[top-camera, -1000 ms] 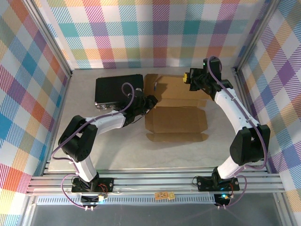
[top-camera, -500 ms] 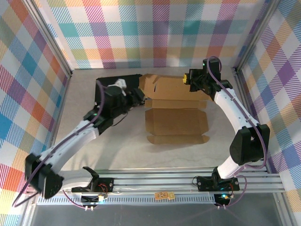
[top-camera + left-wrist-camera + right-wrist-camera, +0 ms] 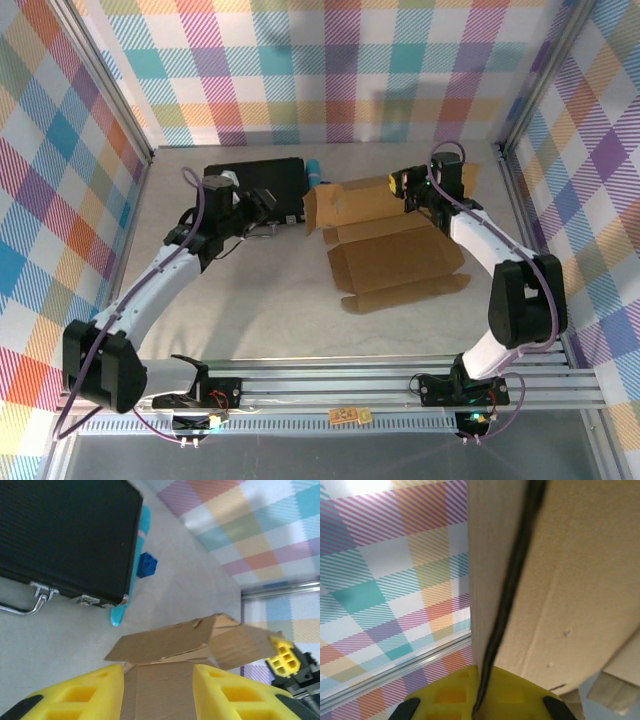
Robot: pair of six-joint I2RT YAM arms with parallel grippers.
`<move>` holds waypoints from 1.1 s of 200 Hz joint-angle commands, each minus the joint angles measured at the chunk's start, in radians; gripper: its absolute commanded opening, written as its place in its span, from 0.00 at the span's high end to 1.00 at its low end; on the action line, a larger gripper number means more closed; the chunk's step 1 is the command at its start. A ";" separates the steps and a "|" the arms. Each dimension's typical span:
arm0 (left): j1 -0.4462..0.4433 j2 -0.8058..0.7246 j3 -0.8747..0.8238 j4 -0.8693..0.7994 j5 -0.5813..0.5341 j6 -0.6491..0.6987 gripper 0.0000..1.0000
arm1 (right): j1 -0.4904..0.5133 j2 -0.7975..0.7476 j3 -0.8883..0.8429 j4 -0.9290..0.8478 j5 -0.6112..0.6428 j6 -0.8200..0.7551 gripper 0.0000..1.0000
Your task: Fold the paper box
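The paper box (image 3: 400, 255) is a brown cardboard die-cut sheet lying open and skewed on the table, right of centre. Its left flap (image 3: 322, 210) and back panel stand raised. My right gripper (image 3: 407, 184) is shut on the back panel's top edge; in the right wrist view the cardboard edge (image 3: 495, 580) runs down between the yellow fingers (image 3: 445, 695). My left gripper (image 3: 268, 204) hovers over the black case's right end, a little left of the raised flap, open. In the left wrist view its jaws stand apart, with the paper box (image 3: 165, 645) beyond them.
A black case (image 3: 250, 188) with metal latches lies at the back left. A teal object (image 3: 131, 575) and a small blue block (image 3: 147, 564) sit beside it by the back wall. Plaid walls and metal frame rails enclose the table.
The left arm has pulled back left, off the box's left flap. The box has slid right and turned, its front swinging right, with the right gripper still on the back panel.
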 commanded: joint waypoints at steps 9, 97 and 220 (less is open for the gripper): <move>0.003 0.103 0.031 0.009 0.058 0.090 0.65 | -0.026 0.003 -0.005 0.184 -0.112 -0.072 1.00; -0.042 0.428 0.173 0.150 0.164 0.251 0.71 | -0.062 0.056 -0.117 0.334 -0.259 -0.107 1.00; -0.175 0.194 0.217 -0.200 -0.027 0.583 0.39 | -0.062 0.074 -0.051 0.235 -0.222 -0.107 1.00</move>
